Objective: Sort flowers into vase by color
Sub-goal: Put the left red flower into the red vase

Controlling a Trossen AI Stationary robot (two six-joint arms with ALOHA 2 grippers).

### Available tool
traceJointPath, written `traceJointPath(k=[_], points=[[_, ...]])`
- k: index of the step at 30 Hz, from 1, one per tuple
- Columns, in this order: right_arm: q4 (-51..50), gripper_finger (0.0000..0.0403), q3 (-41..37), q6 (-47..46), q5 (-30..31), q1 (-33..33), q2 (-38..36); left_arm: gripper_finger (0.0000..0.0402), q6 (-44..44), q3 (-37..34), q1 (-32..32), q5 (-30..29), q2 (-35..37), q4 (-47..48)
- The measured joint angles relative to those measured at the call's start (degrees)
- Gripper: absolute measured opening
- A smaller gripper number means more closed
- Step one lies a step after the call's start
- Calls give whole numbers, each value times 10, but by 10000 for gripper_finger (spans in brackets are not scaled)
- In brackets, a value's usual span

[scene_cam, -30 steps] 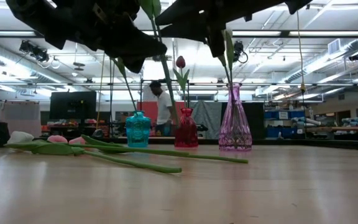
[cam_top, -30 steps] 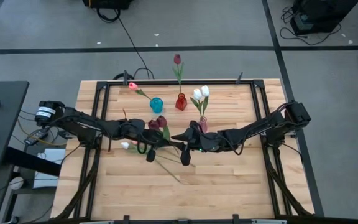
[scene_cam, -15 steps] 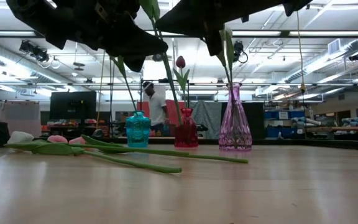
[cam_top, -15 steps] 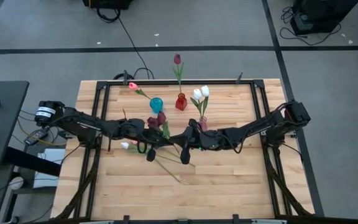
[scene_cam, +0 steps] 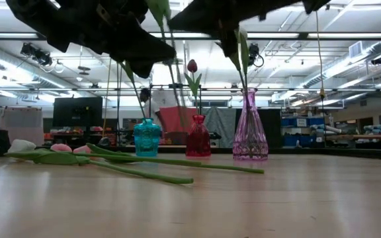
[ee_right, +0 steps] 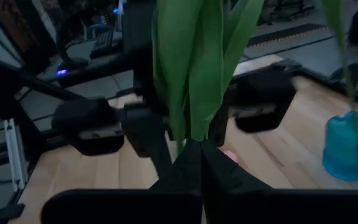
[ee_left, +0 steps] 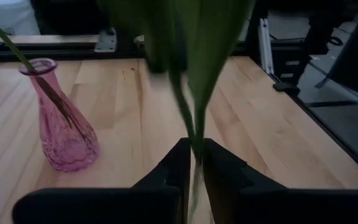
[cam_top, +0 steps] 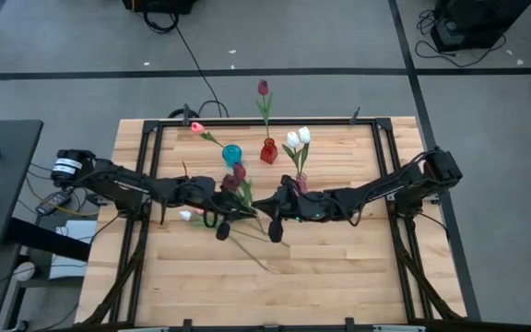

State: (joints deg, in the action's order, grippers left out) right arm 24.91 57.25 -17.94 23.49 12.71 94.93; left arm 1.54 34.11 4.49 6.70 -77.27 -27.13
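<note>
Light wood-plank table (cam_top: 339, 267) with a black frame around its edges. Standing on it near the far side — blue vase (scene_cam: 147, 137), red vase (scene_cam: 198, 136), pink vase (scene_cam: 250, 127). Lying flat on the boards — loose flowers (scene_cam: 98, 160), white and pink heads, long green stems.

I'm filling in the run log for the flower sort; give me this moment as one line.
stage: mid-air handover | left gripper: around stem | right gripper: shut on dark red tulip stem | vases: blue, red, pink
</note>
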Motion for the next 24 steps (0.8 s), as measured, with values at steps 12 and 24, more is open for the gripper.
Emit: traceJointPath(k=[12, 24], points=[[-89, 1, 0, 17, 129, 53, -94, 15, -7, -5, 0, 5, 2, 29], [-91, 5, 0, 50, 126, 76, -152, 7, -9, -7, 0, -8, 37, 66]])
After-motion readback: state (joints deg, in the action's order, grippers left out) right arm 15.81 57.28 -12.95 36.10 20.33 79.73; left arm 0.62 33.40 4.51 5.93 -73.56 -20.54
